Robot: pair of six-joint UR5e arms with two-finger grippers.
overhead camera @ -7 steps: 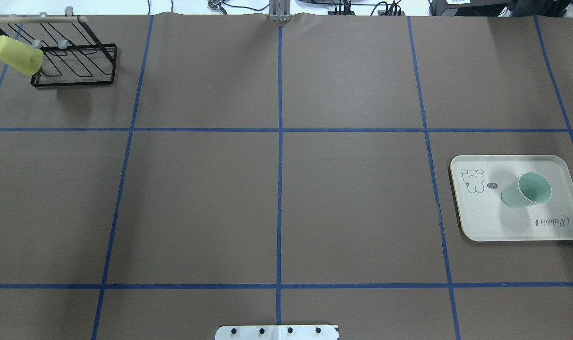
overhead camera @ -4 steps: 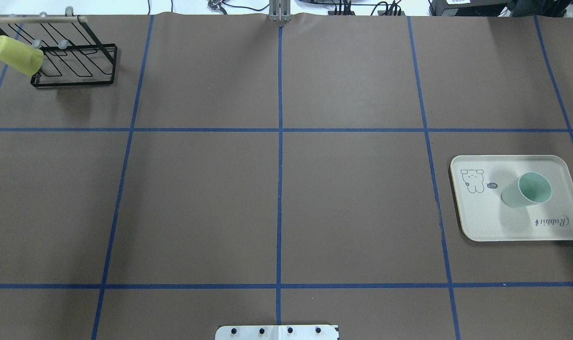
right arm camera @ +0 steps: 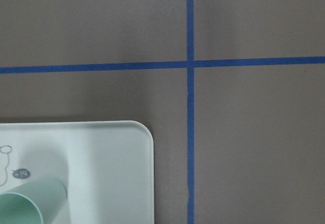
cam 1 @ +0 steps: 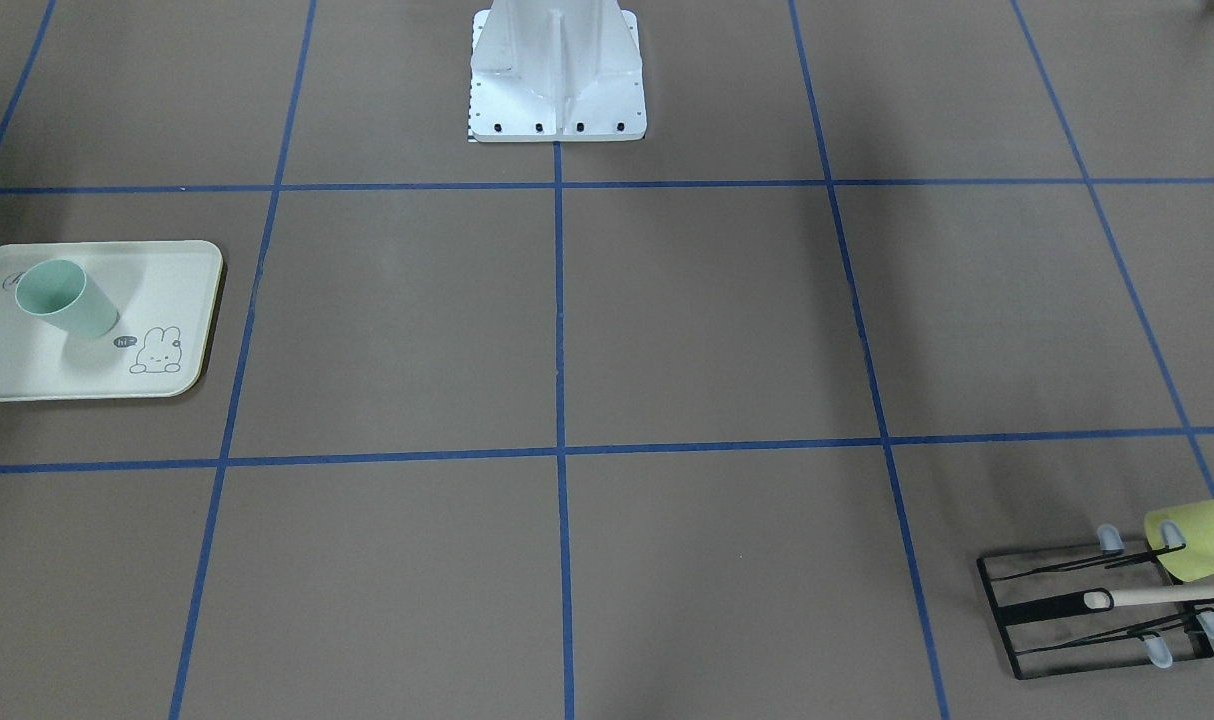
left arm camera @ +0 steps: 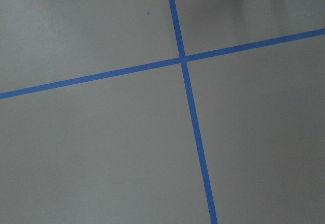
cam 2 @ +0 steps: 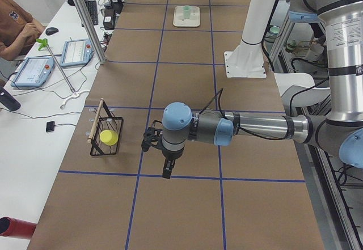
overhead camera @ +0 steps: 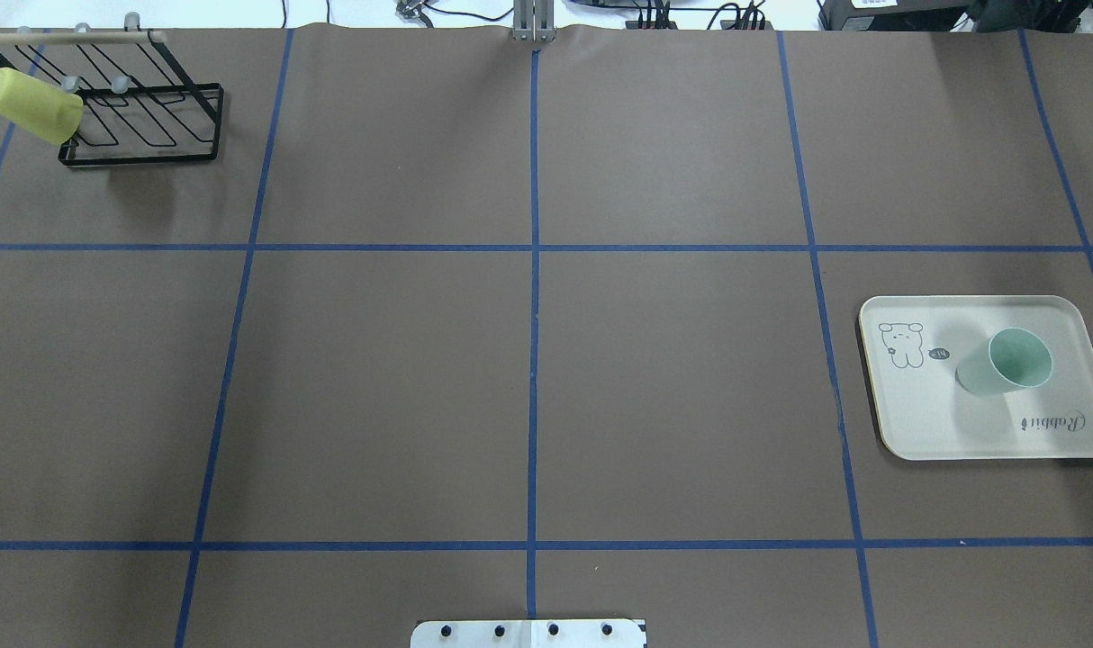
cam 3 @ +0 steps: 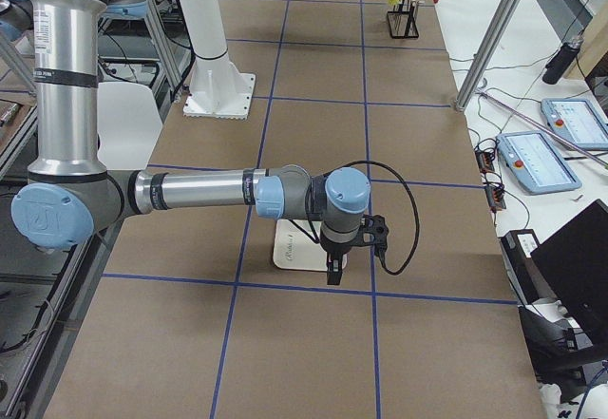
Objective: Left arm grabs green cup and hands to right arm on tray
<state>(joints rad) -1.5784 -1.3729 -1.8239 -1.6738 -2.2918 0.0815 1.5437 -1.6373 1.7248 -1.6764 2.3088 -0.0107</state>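
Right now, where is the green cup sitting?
In the overhead view the green cup stands open end up on the cream tray, far over on the robot's right, just right of the rabbit drawing.

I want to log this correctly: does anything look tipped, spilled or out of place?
Nothing stands out. The green cup stands upright on the tray; the yellow-green cup sits tilted on the wire rack.

The left arm (cam 2: 255, 128) and the right arm (cam 3: 195, 191) each stretch out level — wrists bent, jaws pointing down — their spread unreadable.
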